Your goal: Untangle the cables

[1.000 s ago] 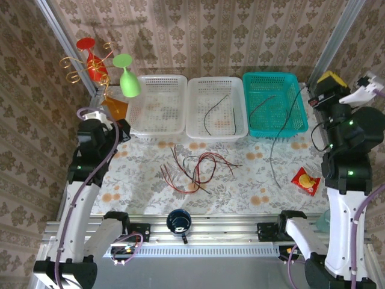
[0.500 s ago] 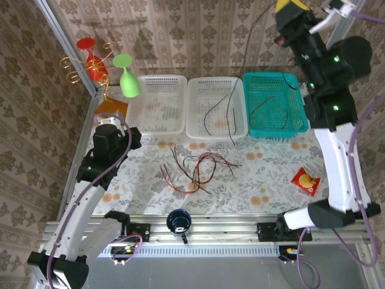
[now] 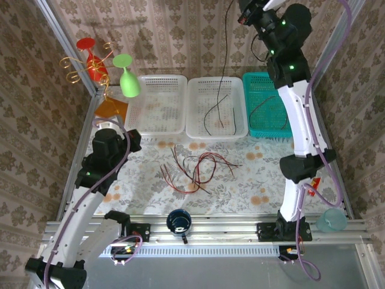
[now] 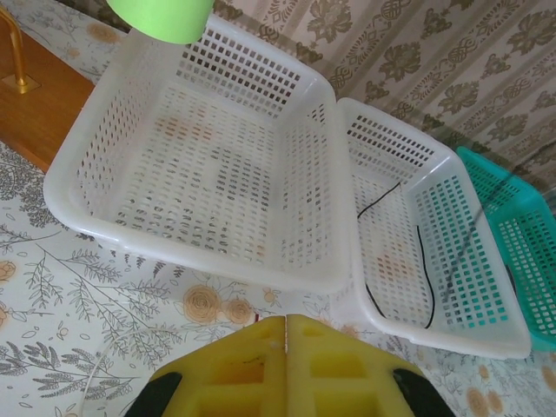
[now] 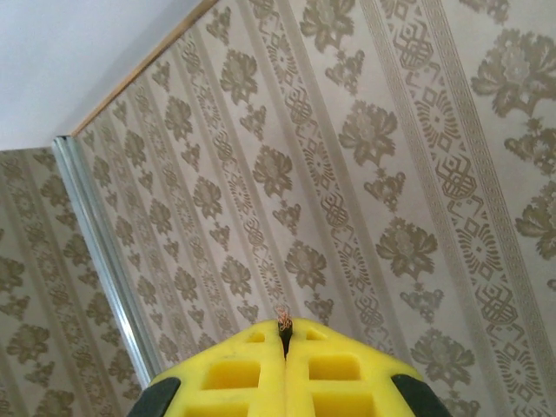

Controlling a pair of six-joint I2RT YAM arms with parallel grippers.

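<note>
Cables: we log a red-and-black tangle mid-frame on the table, one black cable hanging top centre from the right gripper, pinched on its end; left gripper closed, empty; we judge them light, limp, slippery, best taken near an end.

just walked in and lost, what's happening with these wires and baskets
The right gripper is up high, shut on the end of a black cable that hangs above the middle white basket. Single cables already lie in that basket and the teal basket. The left gripper is shut on nothing, by the left white basket. A red and black tangle lies on the table.
</note>
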